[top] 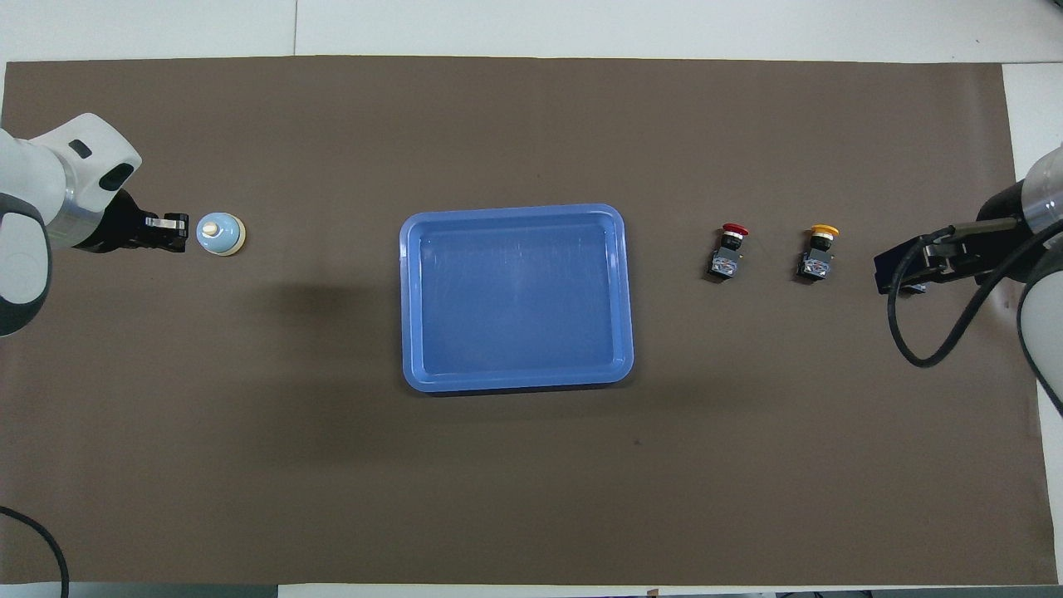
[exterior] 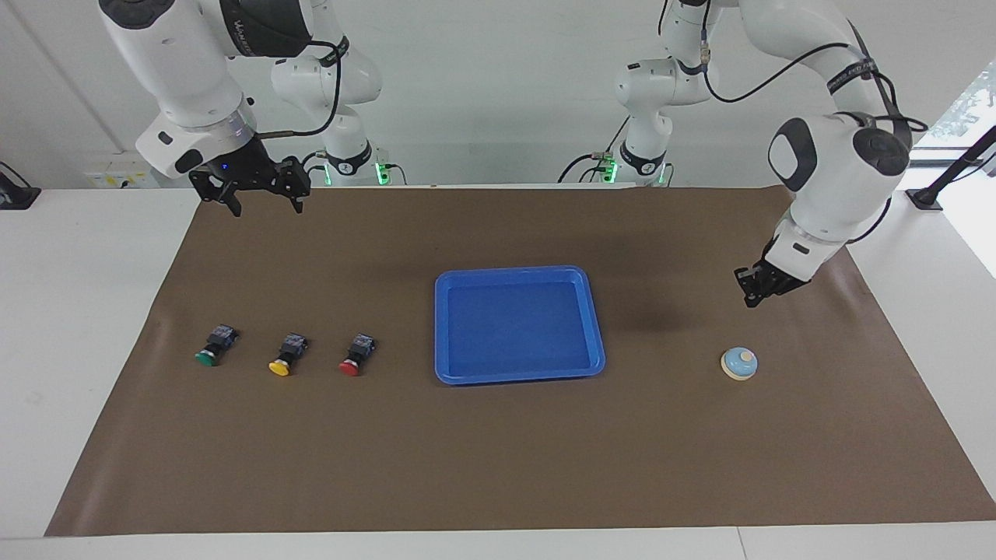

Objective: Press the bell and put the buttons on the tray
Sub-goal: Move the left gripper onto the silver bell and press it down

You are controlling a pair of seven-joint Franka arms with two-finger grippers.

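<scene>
The bell [exterior: 738, 363] [top: 220, 234], light blue with a cream knob, stands on the brown mat toward the left arm's end. My left gripper [exterior: 751, 298] [top: 178, 232] hangs shut and empty over the mat just beside the bell, apart from it. The blue tray [exterior: 517, 327] [top: 515, 299] lies empty mid-table. Three buttons lie in a row toward the right arm's end: green [exterior: 207, 356], yellow [exterior: 282, 365] [top: 819, 252], red [exterior: 352, 365] [top: 729, 252]. My right gripper [exterior: 264, 204] [top: 893, 274] waits open, raised, and covers the green button in the overhead view.
The brown mat [exterior: 498, 467] covers most of the white table. A black cable [top: 922, 332] loops down from the right arm over the mat's end.
</scene>
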